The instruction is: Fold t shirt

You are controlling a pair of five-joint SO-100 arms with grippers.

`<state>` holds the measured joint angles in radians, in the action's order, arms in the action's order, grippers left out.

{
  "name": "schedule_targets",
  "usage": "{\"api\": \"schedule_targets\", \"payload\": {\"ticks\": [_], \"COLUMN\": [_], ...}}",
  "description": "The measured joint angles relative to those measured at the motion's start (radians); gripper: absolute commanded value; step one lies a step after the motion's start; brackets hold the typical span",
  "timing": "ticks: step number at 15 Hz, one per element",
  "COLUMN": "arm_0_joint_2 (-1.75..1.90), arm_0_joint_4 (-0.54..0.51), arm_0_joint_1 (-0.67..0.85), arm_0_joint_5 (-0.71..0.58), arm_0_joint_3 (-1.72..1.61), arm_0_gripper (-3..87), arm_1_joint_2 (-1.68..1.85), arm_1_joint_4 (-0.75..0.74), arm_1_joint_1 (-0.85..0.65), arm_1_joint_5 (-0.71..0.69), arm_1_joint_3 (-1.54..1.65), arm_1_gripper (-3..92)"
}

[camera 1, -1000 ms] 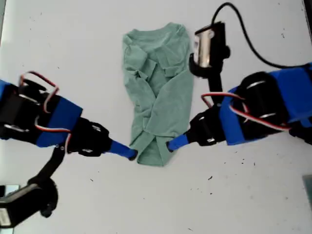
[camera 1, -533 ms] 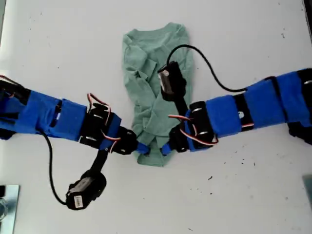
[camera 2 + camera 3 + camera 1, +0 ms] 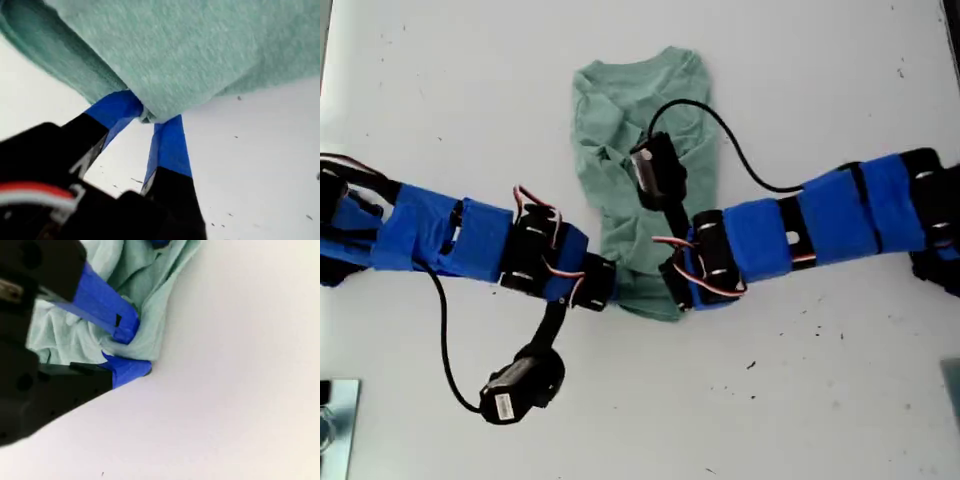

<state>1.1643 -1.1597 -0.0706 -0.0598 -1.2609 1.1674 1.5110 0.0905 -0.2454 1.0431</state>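
**Both grippers pinch the shirt's hem**

Exterior view: the shirt (image 3: 645,170) lies on the table (image 3: 840,400), centre toward 12 o'clock; two arms hide its lower corners.

First wrist view: my first gripper (image 3: 150,117) is clamped on a fold.

Second wrist view: my second gripper (image 3: 131,347) pinches the shirt's edge.

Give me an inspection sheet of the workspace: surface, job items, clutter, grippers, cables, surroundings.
Surface: white table, small dark specks.
Job's things: t shirt, sage green, wrinkled, sleeves folded in, lying lengthwise.
Clutter: nothing seen.
Grippers: my first gripper shut on the shirt's edge; my second gripper shut on another part of the hem.
Cables: black camera leads loop over each arm; one crosses the shirt.
Surroundings: metallic object at the exterior view's lower left corner.
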Motion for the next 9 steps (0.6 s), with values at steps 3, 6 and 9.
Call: {"api": "schedule_targets", "payload": {"ticks": [3,6,9], "arm_0_joint_2": [0.078,0.167,0.173], "arm_0_joint_4": [-0.011,0.021,0.086], "arm_0_joint_1": [-0.06,-0.156,-0.213], "arm_0_joint_5": [-0.026,-0.029,-0.008], "arm_0_joint_3": [0.077,0.109,0.109], "arm_0_gripper": [-0.2,-0.2,-0.2], "arm_1_joint_2": [0.138,0.29,0.304], "arm_1_joint_4": [0.041,0.054,0.005], "arm_1_joint_1": [0.043,0.138,0.186], "arm_1_joint_5": [-0.014,0.009,0.018], "arm_1_joint_3": [0.0,-0.006,-0.006], "arm_1_gripper": [2.4,2.4,2.4]}}
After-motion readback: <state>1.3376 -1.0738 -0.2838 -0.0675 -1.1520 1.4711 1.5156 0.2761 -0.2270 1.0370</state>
